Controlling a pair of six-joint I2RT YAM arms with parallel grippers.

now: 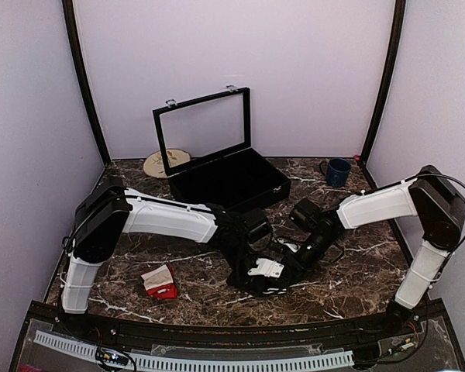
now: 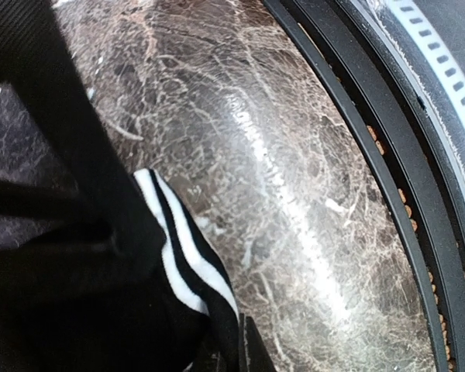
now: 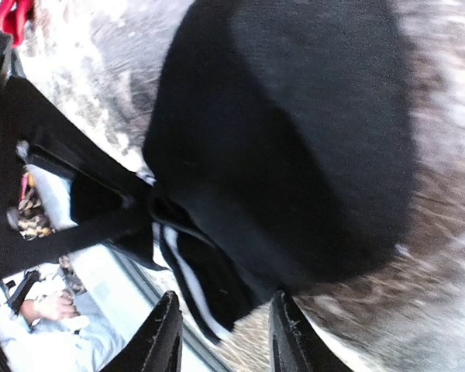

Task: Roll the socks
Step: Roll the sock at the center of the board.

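I have two arms. My left arm (image 1: 170, 217) and my right arm (image 1: 376, 205) both wear long white shells, with big round black joints between them. A thin black cable (image 1: 459, 194) loops off my right arm. My right claw (image 3: 225, 310) has two black fingers (image 3: 164, 337) with pointy tips.
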